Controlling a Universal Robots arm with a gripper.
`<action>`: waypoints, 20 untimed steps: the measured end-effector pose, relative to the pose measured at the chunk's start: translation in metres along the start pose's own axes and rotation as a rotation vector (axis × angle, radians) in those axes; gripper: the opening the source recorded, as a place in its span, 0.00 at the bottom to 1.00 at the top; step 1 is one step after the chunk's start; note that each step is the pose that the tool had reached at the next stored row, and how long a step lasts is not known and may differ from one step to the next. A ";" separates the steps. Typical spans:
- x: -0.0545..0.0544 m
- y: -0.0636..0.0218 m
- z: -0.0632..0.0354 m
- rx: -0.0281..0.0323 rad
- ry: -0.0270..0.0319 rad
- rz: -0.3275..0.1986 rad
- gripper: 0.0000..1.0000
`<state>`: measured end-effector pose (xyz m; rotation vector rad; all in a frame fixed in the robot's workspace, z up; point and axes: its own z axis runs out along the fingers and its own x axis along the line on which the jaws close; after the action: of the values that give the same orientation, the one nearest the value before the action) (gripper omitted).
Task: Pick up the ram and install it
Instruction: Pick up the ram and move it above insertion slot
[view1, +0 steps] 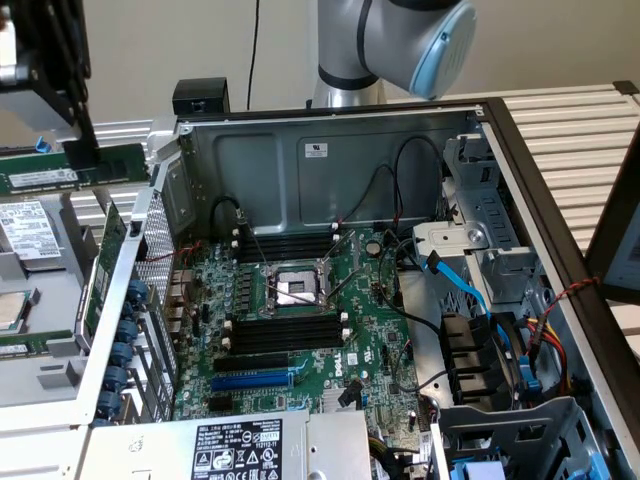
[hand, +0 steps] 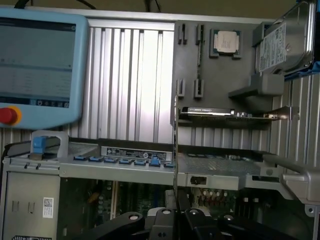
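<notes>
The ram (view1: 70, 172) is a long narrow green stick with a white label. It hangs level above the parts tray, outside the computer case on the exterior view's left. My gripper (view1: 82, 158) is shut on it from above, with a black finger running down onto its top edge. In the wrist view the ram (hand: 175, 165) appears edge-on as a thin dark line rising from between the gripper (hand: 175, 220) fingers. The black memory slots (view1: 285, 332) lie on the motherboard (view1: 370, 330) beside the CPU socket (view1: 293, 288), well to the right of the gripper.
The open case has a metal side wall (view1: 120, 300) between the gripper and the motherboard. A blue expansion slot (view1: 250, 382), cables and drive bays (view1: 490, 340) fill the case. The grey tray holds a hard drive (hand: 282, 42), a CPU (hand: 225, 42) and a card (hand: 215, 112). A teach pendant (hand: 40, 70) lies nearby.
</notes>
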<state>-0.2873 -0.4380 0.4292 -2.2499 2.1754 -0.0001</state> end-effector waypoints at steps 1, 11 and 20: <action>0.000 -0.0045 0.0001 0.0000 0.0000 0.000 0.13; 0.001 -0.0497 0.0005 -0.0003 0.0003 0.000 0.13; -0.003 -0.0907 0.0068 -0.0055 -0.0006 0.000 0.13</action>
<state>-0.1967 -0.4322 0.4232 -2.2524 2.1779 0.0066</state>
